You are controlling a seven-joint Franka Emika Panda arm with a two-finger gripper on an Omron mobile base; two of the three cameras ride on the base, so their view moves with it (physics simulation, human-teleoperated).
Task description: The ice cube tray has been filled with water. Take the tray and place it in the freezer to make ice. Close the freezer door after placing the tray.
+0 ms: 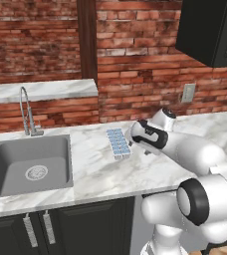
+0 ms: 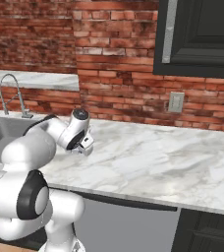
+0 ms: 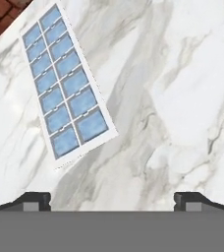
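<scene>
Hand view: glossy blue-celled ice cube tray on veined marble counter.

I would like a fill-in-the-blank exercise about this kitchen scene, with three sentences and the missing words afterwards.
1. The small flat ice cube tray with pale blue cells lies on the white ____ counter.
2. The robot's gripper is ____, holding nothing.
3. The grey sink lies to the ____ of the tray in the left base view.

Missing words: marble; open; left
</scene>
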